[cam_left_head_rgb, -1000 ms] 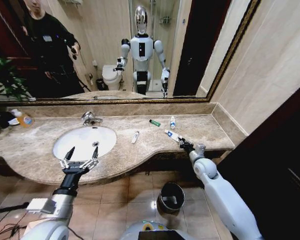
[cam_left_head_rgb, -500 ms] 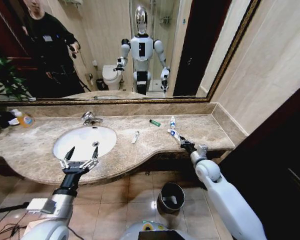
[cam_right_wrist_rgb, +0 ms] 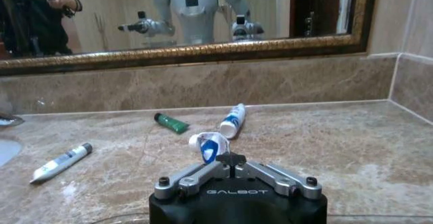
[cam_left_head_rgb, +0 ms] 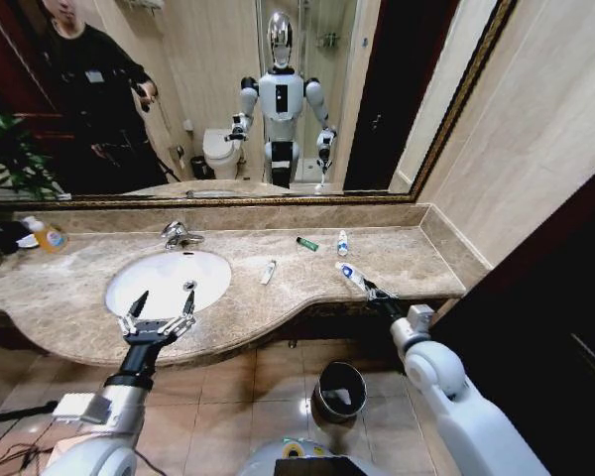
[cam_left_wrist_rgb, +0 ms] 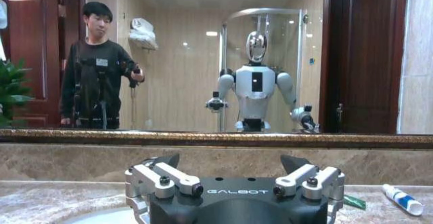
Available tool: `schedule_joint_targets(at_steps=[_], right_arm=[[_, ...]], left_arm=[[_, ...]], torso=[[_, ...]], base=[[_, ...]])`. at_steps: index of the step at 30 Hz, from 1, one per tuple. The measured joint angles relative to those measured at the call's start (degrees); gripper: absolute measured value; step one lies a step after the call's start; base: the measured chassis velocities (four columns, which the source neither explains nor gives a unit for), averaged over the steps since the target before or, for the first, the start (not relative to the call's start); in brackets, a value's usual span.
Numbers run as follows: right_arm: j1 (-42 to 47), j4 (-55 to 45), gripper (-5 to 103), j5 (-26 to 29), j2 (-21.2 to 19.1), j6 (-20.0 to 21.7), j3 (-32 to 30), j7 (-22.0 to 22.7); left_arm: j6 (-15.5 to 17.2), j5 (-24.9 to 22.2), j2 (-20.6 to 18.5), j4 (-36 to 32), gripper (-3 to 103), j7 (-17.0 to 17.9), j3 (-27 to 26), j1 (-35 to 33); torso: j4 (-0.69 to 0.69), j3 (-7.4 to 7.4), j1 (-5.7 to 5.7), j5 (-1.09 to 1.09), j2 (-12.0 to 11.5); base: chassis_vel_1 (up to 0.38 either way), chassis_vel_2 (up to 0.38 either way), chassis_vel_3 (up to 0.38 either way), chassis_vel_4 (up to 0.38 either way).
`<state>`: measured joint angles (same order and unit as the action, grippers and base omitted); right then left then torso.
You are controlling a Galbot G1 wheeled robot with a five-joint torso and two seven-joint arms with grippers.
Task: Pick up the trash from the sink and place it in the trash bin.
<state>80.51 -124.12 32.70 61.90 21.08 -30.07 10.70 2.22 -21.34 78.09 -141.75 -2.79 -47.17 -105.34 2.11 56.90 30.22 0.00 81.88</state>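
The right gripper (cam_left_head_rgb: 369,289) is closed on a white tube with blue marks (cam_left_head_rgb: 351,276), holding it by its end just above the front edge of the marble worktop (cam_left_head_rgb: 397,253), to the right of the sink (cam_left_head_rgb: 167,281). In the right wrist view the gripper (cam_right_wrist_rgb: 232,159) has its fingers pinched together under the tube (cam_right_wrist_rgb: 210,146), whose cap end points up and away from the palm; whether the tube clears the worktop entirely is hard to judge from the head view.

Three more pieces of trash lie on the worktop to the right of the sink. A white tube with a dark cap (cam_left_head_rgb: 268,271) rests nearest the basin, also seen in the right wrist view (cam_right_wrist_rgb: 61,162). A small dark green tube (cam_left_head_rgb: 306,244) lies farther from the sink, close to the backsplash (cam_right_wrist_rgb: 170,122). A small white bottle with blue marks (cam_left_head_rgb: 342,242) sits just beyond the green tube (cam_right_wrist_rgb: 231,121), close to the held tube.

The left gripper (cam_left_head_rgb: 159,313) hangs over the front rim of the sink with its fingers spread wide and nothing between them; the left wrist view shows the gripper (cam_left_wrist_rgb: 234,176) open in the same way.

The trash bin (cam_left_head_rgb: 339,391) stands on the tiled floor below the worktop, in front of the sink cabinet, with something pale lying inside it. The chrome faucet (cam_left_head_rgb: 178,234) stands at the back of the sink.
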Motion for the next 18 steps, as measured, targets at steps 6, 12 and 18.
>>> schedule_joint_targets(at_steps=[6,12,18], right_arm=[[6.2,-3.8,0,0.1,0.8,1.4,-5.6,-6.7],[13.5,-4.5,0,-0.3,2.2,1.7,-13.6,-20.7],[16.8,1.9,0,-4.3,4.1,-3.1,-16.8,-30.8]], left_arm=[[0.0,0.0,0.0,0.0,100,0.0,0.0,0.0],[0.0,0.0,0.0,0.0,100,0.0,0.0,0.0],[0.0,0.0,0.0,0.0,100,0.0,0.0,0.0]], torso=[[0.00,0.00,0.00,-0.01,0.0],[-0.01,0.00,0.00,0.00,0.0],[0.00,0.00,0.00,0.00,0.0]], base=[[0.000,0.000,0.000,0.000],[0.000,0.000,0.000,0.000],[0.000,0.000,0.000,0.000]])
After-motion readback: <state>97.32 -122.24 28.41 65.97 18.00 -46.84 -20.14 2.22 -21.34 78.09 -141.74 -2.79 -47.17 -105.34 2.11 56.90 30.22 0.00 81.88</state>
